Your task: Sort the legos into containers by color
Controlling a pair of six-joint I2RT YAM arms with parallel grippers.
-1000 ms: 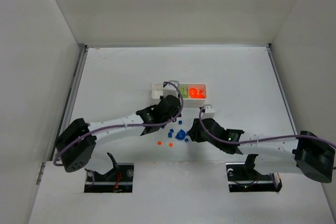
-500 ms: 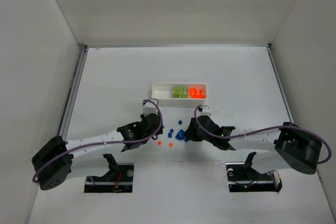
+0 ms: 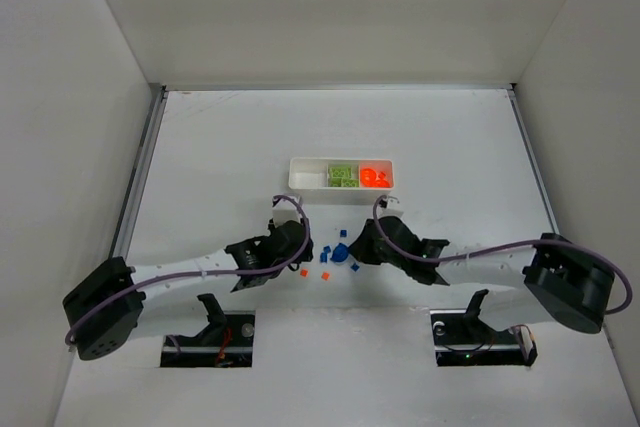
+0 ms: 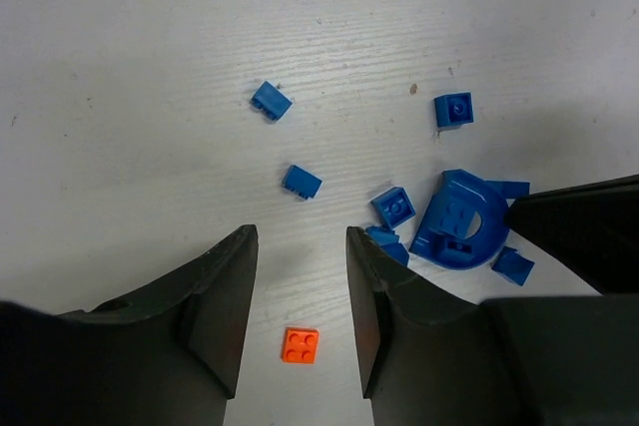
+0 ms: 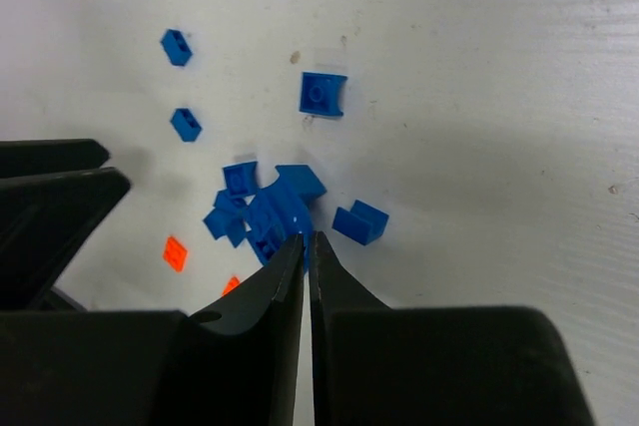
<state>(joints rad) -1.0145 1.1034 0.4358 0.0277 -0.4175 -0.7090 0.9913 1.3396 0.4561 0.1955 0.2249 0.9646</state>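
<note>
Loose legos lie on the table in front of the white tray point(image 3: 342, 163). The tray's containers hold green legos point(image 3: 343, 175) in the middle and orange legos point(image 3: 375, 177) on the right; the left one point(image 3: 309, 175) looks bare. My left gripper point(image 4: 301, 236) is open, low over the table, with a small orange plate point(image 4: 301, 344) lying between its fingers. Small blue legos point(image 4: 301, 182) are scattered ahead of it. My right gripper point(image 5: 308, 238) is shut on the rim of a large rounded blue lego point(image 4: 457, 221).
A second orange speck point(image 3: 325, 275) lies near the blue cluster point(image 3: 340, 252). The two grippers are close together, the right one's black body point(image 4: 584, 231) just right of the left one's fingers. White walls enclose the table on three sides.
My left gripper pulled back from the tray to the loose pieces and opened wider over the orange plate. My right gripper closed on the rounded blue lego.
</note>
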